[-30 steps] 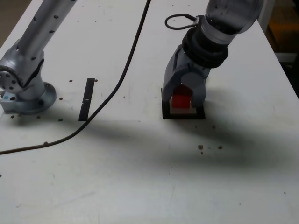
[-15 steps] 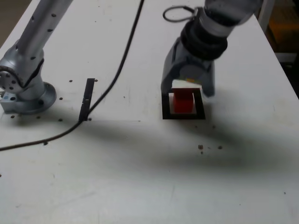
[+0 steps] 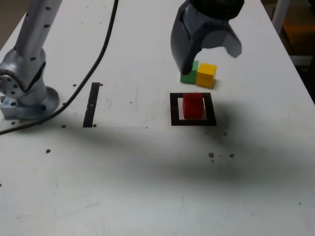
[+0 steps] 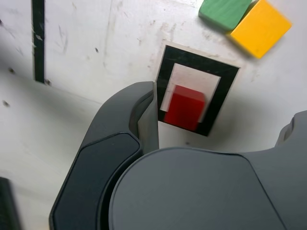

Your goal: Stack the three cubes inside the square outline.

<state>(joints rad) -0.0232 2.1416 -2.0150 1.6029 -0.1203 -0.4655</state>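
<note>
1. Red cube (image 3: 193, 106) sits alone inside the square outline (image 3: 174, 109) at centre-right of the exterior view, one edge at the inner border; nothing is stacked on it yet.
2. Pincer (image 3: 206, 54) hangs above the bench (image 3: 147, 187) in the upper middle of the exterior view, jaws spread apart and empty, as the wrist view confirms with the red cube lying free in the outline.
3. Green cube (image 3: 189, 73) and yellow cube (image 3: 206, 75) lie side by side, touching, just above the outline in the exterior view and right under the pincer.
4. Judgement: the next pick is one of this pair, and since their shared face is blocked, the jaws would need to straddle the free faces.
</note>
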